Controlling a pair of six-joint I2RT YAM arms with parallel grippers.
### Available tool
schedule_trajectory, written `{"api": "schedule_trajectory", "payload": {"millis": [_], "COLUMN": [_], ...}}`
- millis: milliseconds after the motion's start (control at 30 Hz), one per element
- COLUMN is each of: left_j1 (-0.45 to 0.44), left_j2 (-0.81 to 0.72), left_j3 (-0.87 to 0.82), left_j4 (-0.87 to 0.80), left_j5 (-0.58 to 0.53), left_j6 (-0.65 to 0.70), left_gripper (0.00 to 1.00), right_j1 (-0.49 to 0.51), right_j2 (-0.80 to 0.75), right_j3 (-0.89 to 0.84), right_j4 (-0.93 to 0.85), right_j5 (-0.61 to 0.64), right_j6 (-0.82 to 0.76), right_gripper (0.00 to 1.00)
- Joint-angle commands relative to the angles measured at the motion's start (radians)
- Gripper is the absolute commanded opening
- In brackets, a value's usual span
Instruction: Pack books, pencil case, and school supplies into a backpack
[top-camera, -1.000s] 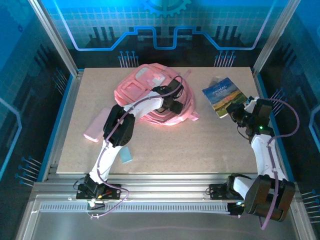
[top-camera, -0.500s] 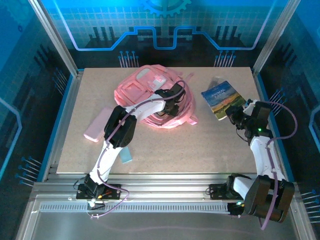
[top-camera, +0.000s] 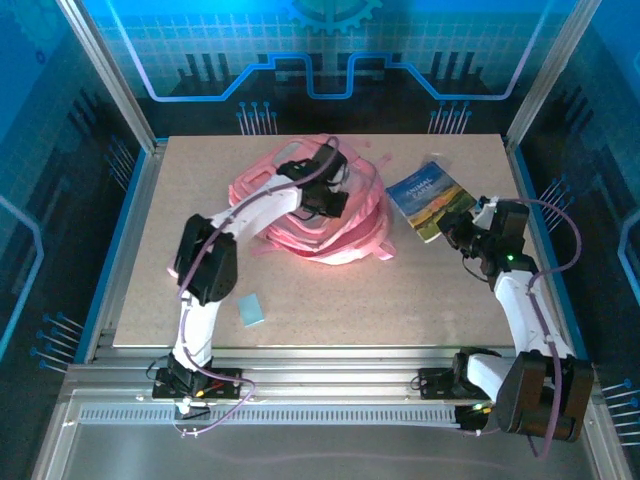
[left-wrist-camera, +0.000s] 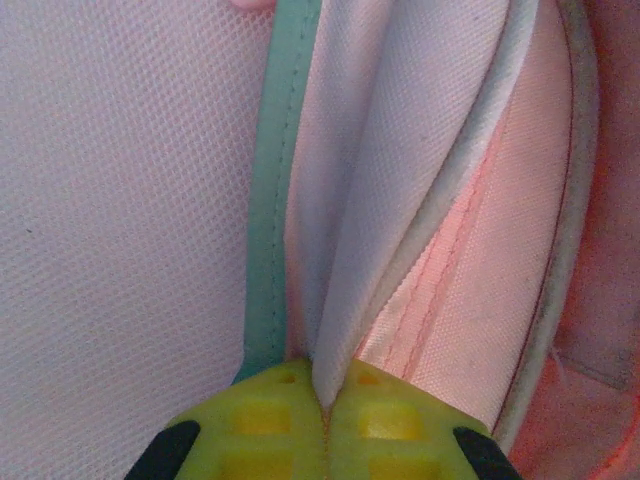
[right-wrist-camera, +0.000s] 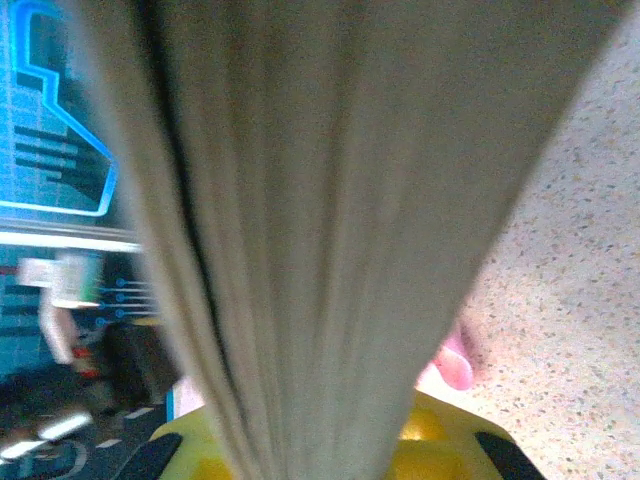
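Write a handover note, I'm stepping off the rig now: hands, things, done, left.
Left hand: shut on a fabric edge of the pink backpack, far centre of the table.
Right hand: shut on the landscape-cover book, right of the backpack.
The pale blue flat rectangle lies on the table's near left.
Done: both grips made.
Left: open the backpack, load the book, the blue rectangle and the remaining items.

Top camera overlooks table (top-camera: 330, 300); wrist cameras peer closely at backpack (left-wrist-camera: 400, 150) and, seemingly, book (top-camera: 428, 195).
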Motion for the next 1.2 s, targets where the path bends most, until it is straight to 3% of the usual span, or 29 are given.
{"api": "schedule_trajectory", "payload": {"millis": [0,267,533,767,833,900,933,1167], "left_j1": [0.048,0.093,0.093,0.094,0.094,0.094,0.093,0.099], "left_j2": [-0.113,-0.130,-0.104,-0.117,-0.120,-0.126,-0.129,-0.136], "left_j3": [0.066,0.106,0.137,0.097,0.082,0.062,0.054,-0.002], "left_j4": [0.021,0.117,0.166,0.200,0.210,0.228,0.235,0.318], "left_j5": [0.177,0.326,0.386,0.374,0.368,0.356,0.350,0.327], "left_j6": [-0.080,-0.157,-0.201,-0.220,-0.226,-0.234,-0.236,-0.278], "left_gripper": [0.00,0.00,0.00,0.00,0.00,0.00,0.00,0.00], "right_j1": [0.063,0.284,0.468,0.522,0.511,0.489,0.478,0.369], "right_j2": [0.010,0.172,0.574,0.922,0.950,0.915,0.889,0.596], "right_j3": [0.070,0.112,0.335,0.605,0.610,0.579,0.565,0.472], "right_j4": [0.077,0.246,0.498,0.510,0.515,0.459,0.418,-0.059], "right_j5": [-0.002,0.055,-0.006,-0.131,-0.147,-0.115,-0.101,0.071], "right_j6": [-0.019,0.071,0.171,0.225,0.231,0.191,0.163,-0.160], "right_gripper": [0.00,0.00,0.00,0.01,0.19,0.44,0.50,0.77]}}
